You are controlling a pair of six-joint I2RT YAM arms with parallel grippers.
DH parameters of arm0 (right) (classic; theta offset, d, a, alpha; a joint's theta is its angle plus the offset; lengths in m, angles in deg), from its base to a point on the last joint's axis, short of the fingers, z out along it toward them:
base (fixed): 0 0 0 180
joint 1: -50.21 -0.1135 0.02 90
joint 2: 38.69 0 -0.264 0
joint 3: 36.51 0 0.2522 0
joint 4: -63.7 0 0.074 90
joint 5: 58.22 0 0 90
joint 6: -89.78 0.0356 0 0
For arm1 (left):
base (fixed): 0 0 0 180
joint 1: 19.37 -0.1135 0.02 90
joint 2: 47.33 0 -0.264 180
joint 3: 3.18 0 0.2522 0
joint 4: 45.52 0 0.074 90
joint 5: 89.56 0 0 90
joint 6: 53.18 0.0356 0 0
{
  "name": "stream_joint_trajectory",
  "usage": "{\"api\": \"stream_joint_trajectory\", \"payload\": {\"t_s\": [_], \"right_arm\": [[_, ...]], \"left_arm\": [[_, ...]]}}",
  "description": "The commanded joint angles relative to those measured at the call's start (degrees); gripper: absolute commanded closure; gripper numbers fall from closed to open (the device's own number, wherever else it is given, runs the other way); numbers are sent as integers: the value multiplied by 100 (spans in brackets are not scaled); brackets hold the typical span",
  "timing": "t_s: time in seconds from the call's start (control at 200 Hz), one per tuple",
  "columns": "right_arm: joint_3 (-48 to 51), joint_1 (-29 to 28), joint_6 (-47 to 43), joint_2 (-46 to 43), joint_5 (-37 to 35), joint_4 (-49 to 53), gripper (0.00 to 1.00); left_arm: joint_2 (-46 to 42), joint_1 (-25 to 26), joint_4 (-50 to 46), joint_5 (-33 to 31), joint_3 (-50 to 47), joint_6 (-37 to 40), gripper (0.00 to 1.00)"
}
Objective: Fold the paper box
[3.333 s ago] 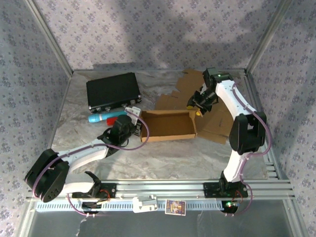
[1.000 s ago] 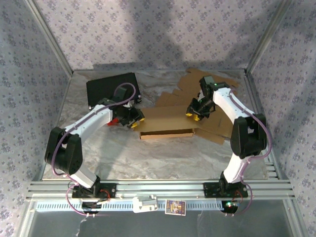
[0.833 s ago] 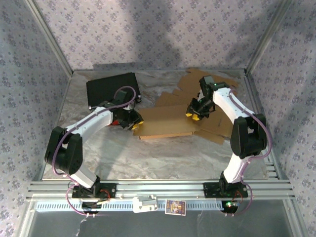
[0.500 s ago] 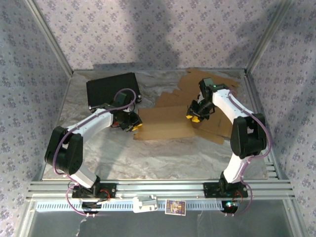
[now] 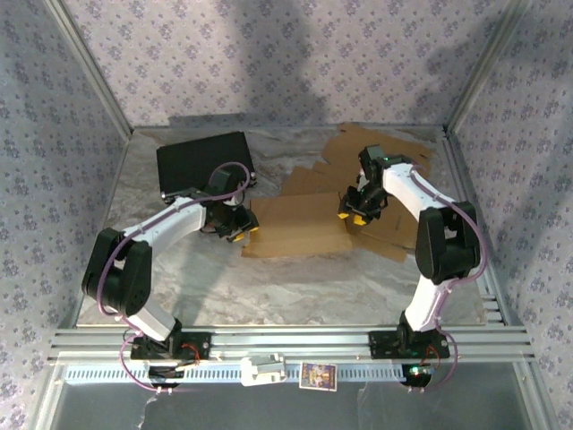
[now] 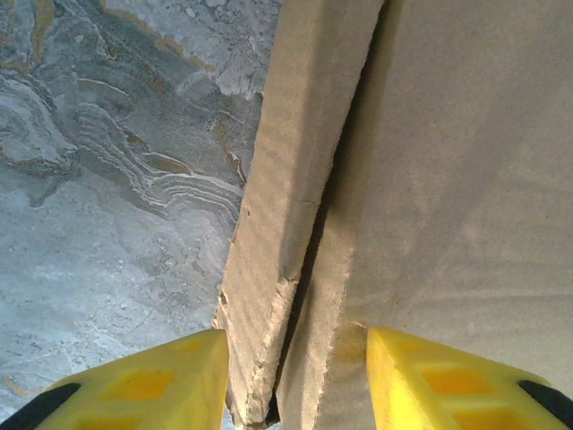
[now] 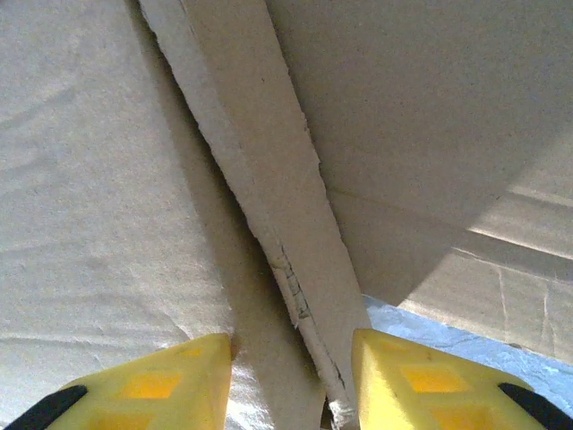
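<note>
Grey marbled table: erected brown cardboard box, lid folded over, lies at centre, slightly toward back. Box long axis runs left-right, one end toward each arm. Left gripper sits at box's left end, right gripper at right end; each nearest its own end. On your wrist views, folded end edge runs straight out between yellow fingers. Both jaws stand part-spread astride that edge; cannot tell whether pads pinch it. Judge next move as closing lid down between end walls.

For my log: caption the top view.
Left fingers and right fingers straddle opposite ends of the erected cardboard box with its lid over it, beside a black case.
</note>
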Motion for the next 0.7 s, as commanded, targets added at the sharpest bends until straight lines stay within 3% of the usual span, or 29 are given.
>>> {"api": "stream_joint_trajectory", "payload": {"t_s": [0.0,0.695], "right_arm": [[64,-47,-252,191,-77,24,58],[365,-107,-295,363,-106,-207,60]], "left_arm": [[150,-11,-13,-43,75,228,57],[-17,-36,720,-116,-537,423,71]]}}
